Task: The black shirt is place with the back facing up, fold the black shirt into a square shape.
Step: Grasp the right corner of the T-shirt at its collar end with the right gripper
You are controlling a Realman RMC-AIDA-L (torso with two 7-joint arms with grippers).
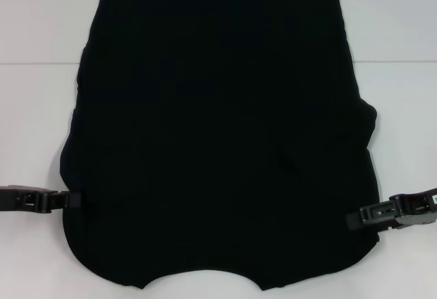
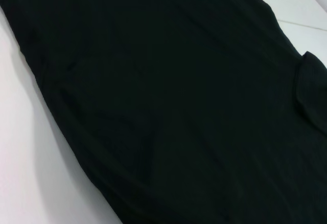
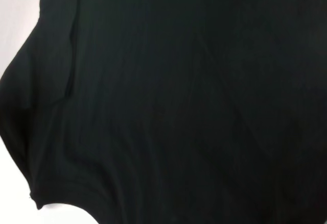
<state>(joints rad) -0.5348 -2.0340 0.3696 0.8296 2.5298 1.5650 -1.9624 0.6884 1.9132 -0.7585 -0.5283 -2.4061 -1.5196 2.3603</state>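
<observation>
The black shirt [image 1: 218,142] lies flat on the white table [image 1: 34,108] and fills most of the head view. Its plain side is up and no lettering shows. The curved neckline is at the near edge, the straight hem at the far edge. A sleeve fold bulges at its right side [image 1: 365,118]. My left gripper [image 1: 72,200] is at the shirt's left edge near the shoulder. My right gripper [image 1: 355,217] is at the right edge near the other shoulder. Both wrist views show mostly the black fabric [image 2: 179,106] [image 3: 179,106].
Bare white table shows to the left [image 2: 30,183] and right [image 3: 15,19] of the shirt. A faint seam line [image 1: 396,62] crosses the table surface at the far side. No other objects are in view.
</observation>
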